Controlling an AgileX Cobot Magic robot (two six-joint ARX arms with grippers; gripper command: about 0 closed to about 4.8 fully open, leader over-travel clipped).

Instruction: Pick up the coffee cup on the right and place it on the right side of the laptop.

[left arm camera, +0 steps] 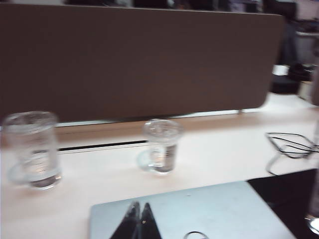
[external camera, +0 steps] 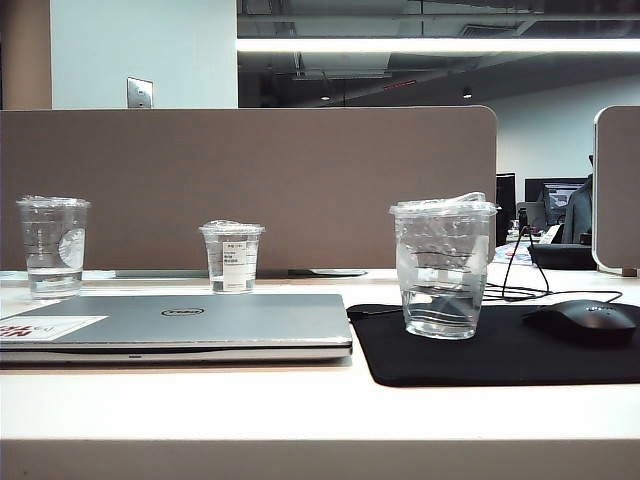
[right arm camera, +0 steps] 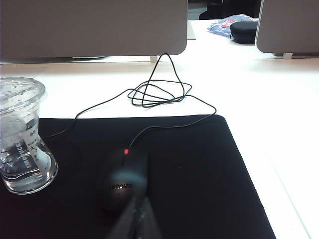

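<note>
Here, the coffee cup [external camera: 441, 267] is seen upright on the black mouse mat [external camera: 520, 362], just right of the closed laptop [external camera: 190, 322], beside the mouse [right arm camera: 123, 180]. The left gripper [left arm camera: 139, 213] is held over the laptop lid, fingers together, empty. The right gripper [right arm camera: 138, 211] is pinched closed above the mouse, empty.

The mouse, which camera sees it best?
The right wrist view: the black mouse lies close, with its red dot, brand name and cable visible, just beyond the shut right gripper. The exterior view shows it small and side-on. The left wrist view misses it.
</note>
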